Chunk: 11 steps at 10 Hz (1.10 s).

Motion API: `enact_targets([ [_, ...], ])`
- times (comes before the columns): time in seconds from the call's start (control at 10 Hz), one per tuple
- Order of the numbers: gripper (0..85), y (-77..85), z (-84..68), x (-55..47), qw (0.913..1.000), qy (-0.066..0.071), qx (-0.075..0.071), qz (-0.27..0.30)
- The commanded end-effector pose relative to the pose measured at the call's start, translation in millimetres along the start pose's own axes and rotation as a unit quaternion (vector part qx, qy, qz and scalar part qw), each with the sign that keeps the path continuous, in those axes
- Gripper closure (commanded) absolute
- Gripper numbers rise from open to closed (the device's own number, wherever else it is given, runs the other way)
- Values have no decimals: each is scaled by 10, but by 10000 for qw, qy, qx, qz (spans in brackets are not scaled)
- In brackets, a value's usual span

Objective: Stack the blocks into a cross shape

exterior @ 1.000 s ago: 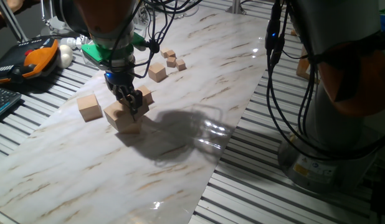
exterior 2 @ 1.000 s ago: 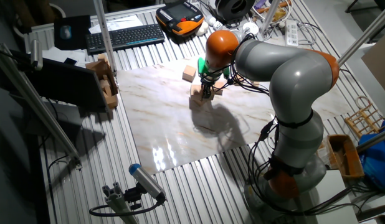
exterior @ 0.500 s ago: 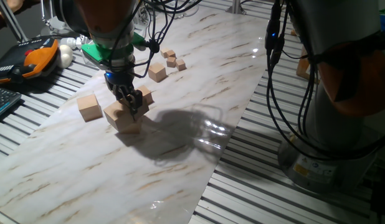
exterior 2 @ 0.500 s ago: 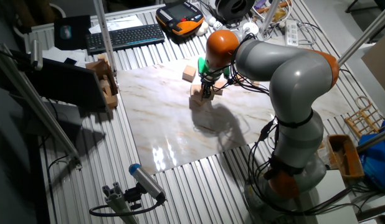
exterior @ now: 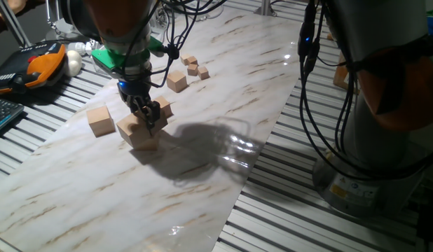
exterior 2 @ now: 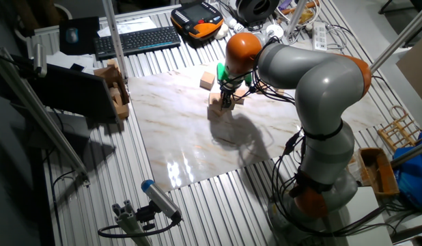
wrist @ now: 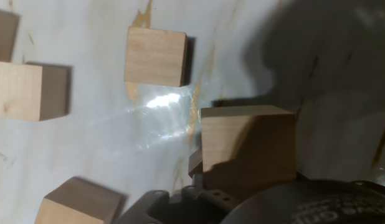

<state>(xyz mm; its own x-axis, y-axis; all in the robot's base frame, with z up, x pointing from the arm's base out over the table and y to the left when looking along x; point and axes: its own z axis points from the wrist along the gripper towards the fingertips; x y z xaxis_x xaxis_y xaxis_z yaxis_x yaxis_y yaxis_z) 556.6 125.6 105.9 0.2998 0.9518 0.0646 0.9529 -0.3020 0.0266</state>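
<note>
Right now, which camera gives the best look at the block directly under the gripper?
The hand view: the block is large in the frame, top face and edges sharp, though shadowed. One fixed view shows it smaller, with the gripper down at its top, partly covering it. The other fixed view shows only a small tan patch beside the fingers.

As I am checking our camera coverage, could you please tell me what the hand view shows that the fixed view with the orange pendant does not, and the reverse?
Hand view only: the nearest block close up, its top half in shadow. Fixed view only: the arm reaching down to that block, the tiny cubes and the orange pendant. Both: that block, neighbouring blocks and the marble board.
</note>
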Motion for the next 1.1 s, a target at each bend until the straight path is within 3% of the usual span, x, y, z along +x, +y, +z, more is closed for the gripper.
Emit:
enact_targets([
  [0.0, 510, -2, -2, 1, 10000, -7, -2, 14],
  [0.2, 510, -2, -1, 2, 10000, -19, 10, 44],
  [0.3, 340, -2, -1, 2, 10000, -33, 6, 51],
  [0.6, 340, -1, 0, 5, 10000, -33, 6, 51],
  [0.7, 170, -1, 0, 5, 10000, -33, 6, 59],
  [1.0, 170, -1, 2, 6, 10000, -29, 15, 75],
])
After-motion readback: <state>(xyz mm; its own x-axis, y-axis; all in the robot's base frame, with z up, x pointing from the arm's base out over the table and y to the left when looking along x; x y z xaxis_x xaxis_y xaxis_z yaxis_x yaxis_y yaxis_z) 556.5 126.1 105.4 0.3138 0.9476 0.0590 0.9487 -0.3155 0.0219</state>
